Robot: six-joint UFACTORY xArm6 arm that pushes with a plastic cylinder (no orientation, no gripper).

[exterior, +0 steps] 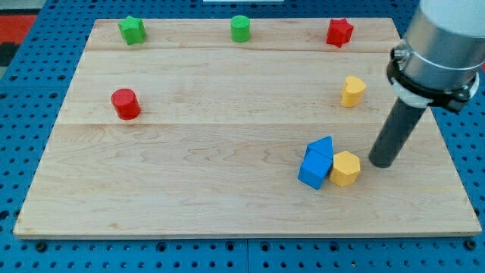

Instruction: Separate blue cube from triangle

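A blue cube [314, 170] sits at the board's lower right. A blue triangle block [322, 144] touches it just above. A yellow hexagon block [345, 168] touches the cube's right side. My tip [381, 163] rests on the board a little to the right of the yellow hexagon, apart from it. The dark rod rises from the tip toward the view's upper right.
A yellow block [352, 91] lies above the cluster. A red star [339, 32], a green cylinder [240, 28] and a green star [132, 29] line the top edge. A red cylinder [125, 104] stands at the left. The wooden board [227, 189] lies on a blue pegboard.
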